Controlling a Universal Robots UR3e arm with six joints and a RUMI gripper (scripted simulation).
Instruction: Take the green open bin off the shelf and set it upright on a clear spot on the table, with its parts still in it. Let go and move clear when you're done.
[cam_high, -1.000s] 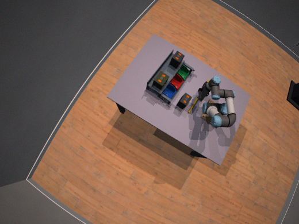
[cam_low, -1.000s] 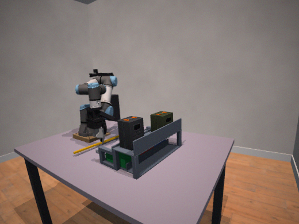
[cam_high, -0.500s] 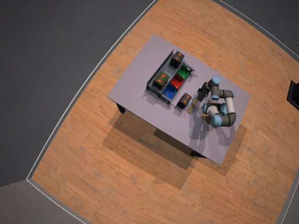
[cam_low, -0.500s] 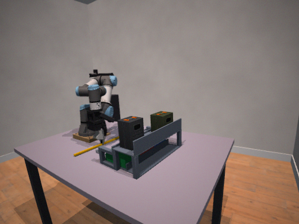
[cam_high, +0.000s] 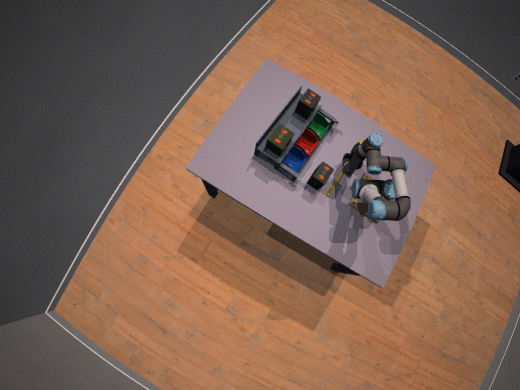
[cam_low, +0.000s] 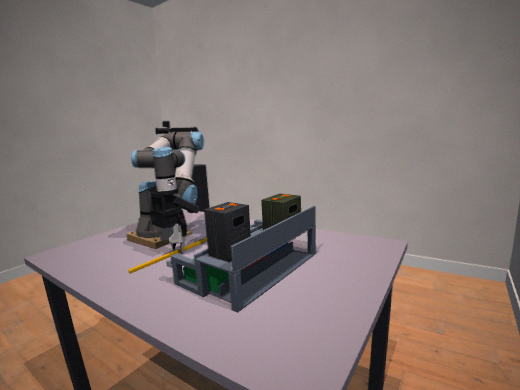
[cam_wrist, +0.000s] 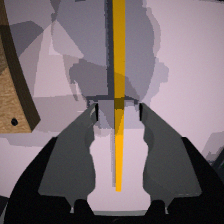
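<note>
The gripper (cam_wrist: 118, 112) hangs partly open over the table (cam_high: 250, 110), fingers straddling a yellow rod (cam_wrist: 119, 60) without touching it. A black box (cam_high: 320, 175) stands beyond them beside the shelf (cam_high: 280, 167), where the green open bin (cam_high: 320, 125) sits, its parts too small to discern

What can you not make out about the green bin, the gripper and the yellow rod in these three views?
- Green bin contents: too small from the top; the shelf frame hides them in the exterior view.
- Yellow rod: far end cut off by the wrist view's edge.
- Gripper: tiny in the exterior view.
</note>
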